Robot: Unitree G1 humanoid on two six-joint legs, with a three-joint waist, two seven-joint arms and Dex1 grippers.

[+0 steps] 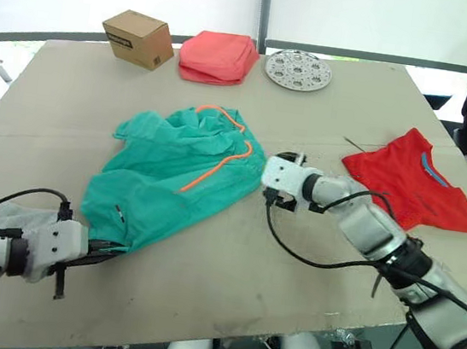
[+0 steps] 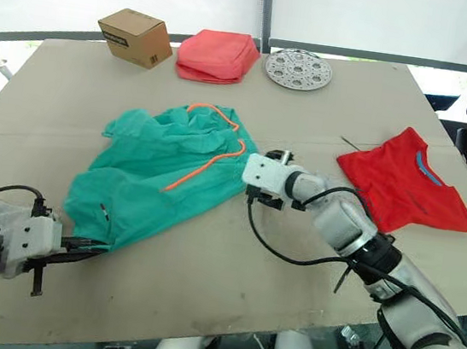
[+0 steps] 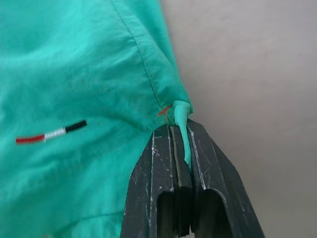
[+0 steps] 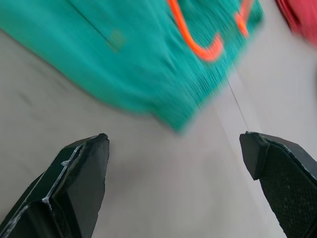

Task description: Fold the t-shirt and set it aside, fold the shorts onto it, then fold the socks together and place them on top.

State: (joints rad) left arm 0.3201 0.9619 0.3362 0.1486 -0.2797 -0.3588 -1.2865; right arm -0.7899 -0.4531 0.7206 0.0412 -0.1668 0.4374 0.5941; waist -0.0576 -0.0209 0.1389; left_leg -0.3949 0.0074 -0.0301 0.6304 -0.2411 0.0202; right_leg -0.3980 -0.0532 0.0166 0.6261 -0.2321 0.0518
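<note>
Left wrist view shows the left gripper (image 3: 181, 148) pinching a corner of the teal-green shorts (image 1: 173, 175), which lie crumpled mid-table. Spread wide, the right gripper (image 4: 173, 148) hovers by their edge. Nearby, the bright red t-shirt (image 1: 413, 185) lies flat.

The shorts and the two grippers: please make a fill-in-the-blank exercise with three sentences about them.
1. The left gripper is shut on a corner of the ____ shorts.
2. The right gripper hangs over the table with its fingers ____.
3. The cord on the shorts is ____ in colour.

Missing words: teal-green; open; orange
</note>
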